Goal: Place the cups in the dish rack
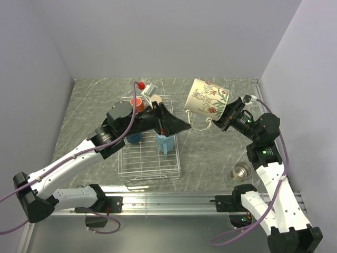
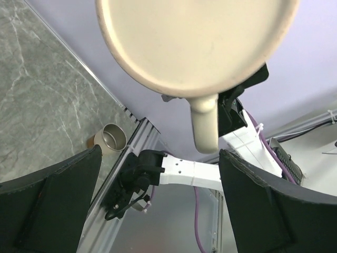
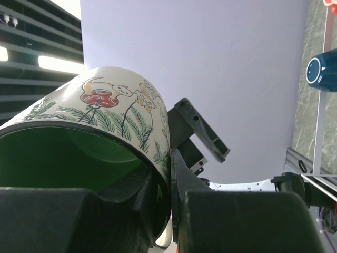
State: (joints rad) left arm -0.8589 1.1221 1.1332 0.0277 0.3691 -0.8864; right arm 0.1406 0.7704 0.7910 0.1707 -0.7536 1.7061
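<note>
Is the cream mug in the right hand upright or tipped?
Tipped: the cream mug is held on its side in the right hand, base facing the left hand.

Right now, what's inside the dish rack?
A light blue cup near the middle, an orange cup and a beige cup at the far end, a dark blue cup by the left side. The left arm covers what lies under it.

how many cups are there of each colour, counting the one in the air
orange-red cup: 1
beige cup: 1
light blue cup: 1
dark blue cup: 1
cream cup with green inside: 1
metallic cup: 1
total: 6
</note>
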